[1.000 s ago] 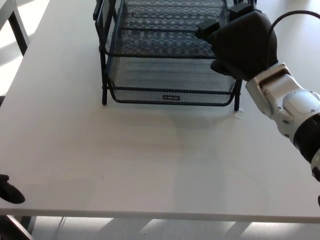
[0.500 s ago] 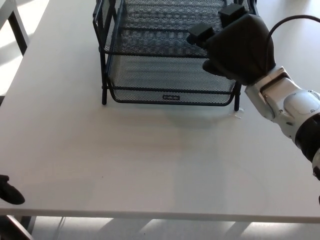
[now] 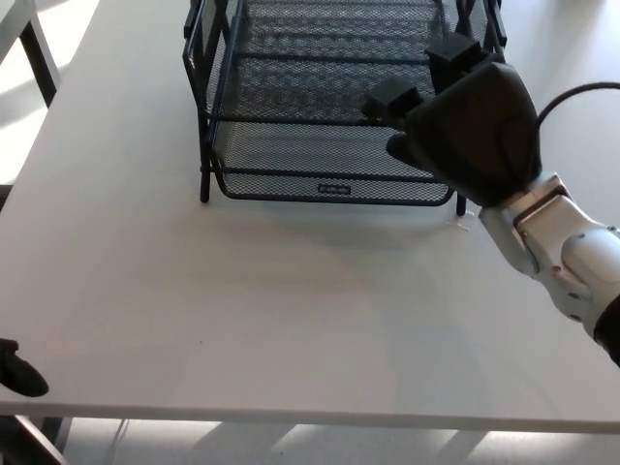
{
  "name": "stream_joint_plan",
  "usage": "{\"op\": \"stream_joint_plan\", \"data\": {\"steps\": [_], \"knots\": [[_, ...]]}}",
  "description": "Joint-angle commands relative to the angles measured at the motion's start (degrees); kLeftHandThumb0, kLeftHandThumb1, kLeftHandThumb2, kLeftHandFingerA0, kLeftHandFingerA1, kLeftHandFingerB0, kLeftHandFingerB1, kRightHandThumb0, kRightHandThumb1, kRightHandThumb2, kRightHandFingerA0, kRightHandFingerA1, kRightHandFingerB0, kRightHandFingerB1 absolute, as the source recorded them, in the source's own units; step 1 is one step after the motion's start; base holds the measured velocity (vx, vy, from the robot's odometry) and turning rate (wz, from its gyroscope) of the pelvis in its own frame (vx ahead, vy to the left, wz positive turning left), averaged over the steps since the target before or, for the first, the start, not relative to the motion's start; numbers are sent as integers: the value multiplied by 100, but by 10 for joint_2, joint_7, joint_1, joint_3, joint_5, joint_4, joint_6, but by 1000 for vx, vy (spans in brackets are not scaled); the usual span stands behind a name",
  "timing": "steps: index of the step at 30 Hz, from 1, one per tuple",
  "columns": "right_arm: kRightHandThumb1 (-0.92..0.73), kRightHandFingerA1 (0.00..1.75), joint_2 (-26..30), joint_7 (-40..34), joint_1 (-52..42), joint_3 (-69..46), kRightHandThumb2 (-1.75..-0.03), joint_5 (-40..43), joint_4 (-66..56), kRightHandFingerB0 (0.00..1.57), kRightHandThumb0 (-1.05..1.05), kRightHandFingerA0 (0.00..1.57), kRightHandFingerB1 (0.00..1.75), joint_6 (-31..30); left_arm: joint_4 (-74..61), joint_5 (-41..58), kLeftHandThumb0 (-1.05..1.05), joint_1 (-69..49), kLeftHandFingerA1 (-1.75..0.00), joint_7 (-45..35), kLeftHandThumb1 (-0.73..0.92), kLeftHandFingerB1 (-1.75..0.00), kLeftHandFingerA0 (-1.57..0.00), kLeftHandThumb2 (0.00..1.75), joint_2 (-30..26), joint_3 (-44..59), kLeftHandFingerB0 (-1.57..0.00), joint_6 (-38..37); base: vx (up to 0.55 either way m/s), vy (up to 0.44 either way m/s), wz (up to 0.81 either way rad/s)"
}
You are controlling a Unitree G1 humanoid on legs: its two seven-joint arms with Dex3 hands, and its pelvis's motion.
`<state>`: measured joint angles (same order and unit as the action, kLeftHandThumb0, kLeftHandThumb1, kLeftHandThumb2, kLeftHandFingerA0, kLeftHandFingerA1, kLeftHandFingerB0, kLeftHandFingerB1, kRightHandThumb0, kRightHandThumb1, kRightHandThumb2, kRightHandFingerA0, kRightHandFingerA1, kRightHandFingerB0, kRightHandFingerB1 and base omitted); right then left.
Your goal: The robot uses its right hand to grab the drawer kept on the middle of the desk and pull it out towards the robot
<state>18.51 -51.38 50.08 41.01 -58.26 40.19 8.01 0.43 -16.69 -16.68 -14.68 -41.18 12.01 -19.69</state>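
Desk [image 3: 291, 320]: white top, fills most of view; front edge runs along bottom of pic.
Drawer rack [image 3: 329, 107]: black wire mesh, stacked trays in a black frame, sits at far-middle of desk, upper part cut off by top of pic.
Bottom drawer [image 3: 329, 160]: lowest mesh tray, front rim faces robot, small label plate [image 3: 332, 189] at centre of rim. Front rim sits about level w/ frame's front legs.
Upper tray [image 3: 329, 82]: mesh shelf directly above bottom drawer, front rail crosses behind the fingers.
Frame leg [image 3: 204, 145]: black upright at rack's front-left corner, foot on desk.
Right hand [image 3: 465, 121]: black, comes in from pic right, over rack's front-right corner; covers that corner of rack.
Fingers [image 3: 389, 97]: two thick tips point toward rack, spread apart from each other, one lower-left near upper tray's front rail, other higher up at right. Hand holding upper tray and pulling it out; how far it's closed – can't tell.
Right forearm [image 3: 557, 247]: white/grey shell, runs from wrist down to right edge of pic; black cable [image 3: 581, 92] loops off back of hand.
Left hand [image 3: 17, 368]: only a small black bit shows at lower-left edge, by desk front edge; finger state – can't tell.
Chair [image 3: 29, 48]: dark leg and pale seat part, top-left, beside desk.
Scrap [image 3: 463, 221]: tiny white bit on desk just by rack's front-right foot.
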Motion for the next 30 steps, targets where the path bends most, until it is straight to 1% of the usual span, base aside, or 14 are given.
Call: {"op": "stream_joint_plan", "data": {"steps": [1,2,5,6,12,13,15,17,18,22,23,28,29,30], "knots": [[-48,155,55,17,-95,-20,-55,-18,-119,99,-45,91,63,-5,5,5,-32,-3,-89,-6,55,-62,-81,56,-9,8,-80,-7,0,0,0],[-48,156,60,21,-104,-23,-55,-12,-133,98,-44,90,64,7,5,3,-30,-5,-88,-5,54,-61,-80,56,-10,10,-80,-8,0,0,0],[-49,158,69,23,-128,-32,-55,-23,-171,98,-46,90,66,-3,10,0,-30,-5,-87,-2,54,-61,-79,56,-10,9,-80,-13,0,0,0],[-49,158,78,43,-153,-41,-55,-19,-209,96,-43,86,63,-6,10,-1,-31,-5,-86,-5,55,-59,-78,56,-10,8,-79,-6,0,0,0],[-50,155,87,88,-195,-69,-55,-18,-272,94,-41,85,62,-4,3,-2,-30,-9,-88,-4,55,-59,-79,56,-9,11,-79,-5,0,0,0],[-48,157,87,99,-208,-77,-59,-16,-290,93,-41,83,60,-8,1,-3,-30,-10,-88,-4,55,-59,-79,56,-9,11,-79,-3,0,0,0],[-50,157,85,102,-212,-81,-55,-23,-295,95,-42,85,61,-10,5,-4,-30,-8,-91,-2,54,-62,-81,56,-9,10,-81,-7,0,0,0],[-50,157,82,101,-216,-86,-55,-32,-298,95,-42,85,61,-13,11,-2,-29,-6,-91,-1,53,-62,-81,56,-8,9,-81,-12,0,0,0],[-50,158,77,89,-214,-87,-55,-30,-291,96,-42,88,61,-1,6,0,-29,-13,-90,-4,54,-62,-80,56,-6,10,-80,-6,0,0,0],[-51,157,71,101,-216,-93,-55,-31,-294,95,-44,87,63,-4,1,-2,-30,-14,-89,-3,55,-62,-78,56,-7,11,-80,-4,0,0,0],[-50,157,70,104,-215,-94,-55,-30,-293,94,-42,87,63,-2,7,-4,-30,-13,-89,2,54,-62,-79,56,-8,11,-80,-17,0,0,0],[-50,159,65,111,-215,-98,-55,-27,-296,93,-40,86,64,10,5,-6,-31,-14,-89,-1,55,-61,-78,56,-8,10,-79,-9,0,0,0],[-48,160,64,116,-218,-99,-59,-25,-298,92,-40,84,63,10,5,-6,-31,-14,-89,-1,55,-61,-79,56,-9,10,-79,-9,0,0,0],[-48,160,62,117,-220,-100,-59,-26,-299,92,-40,84,63,8,6,-7,-31,-13,-89,-1,55,-61,-79,56,-9,10,-79,-10,0,0,0]]}}
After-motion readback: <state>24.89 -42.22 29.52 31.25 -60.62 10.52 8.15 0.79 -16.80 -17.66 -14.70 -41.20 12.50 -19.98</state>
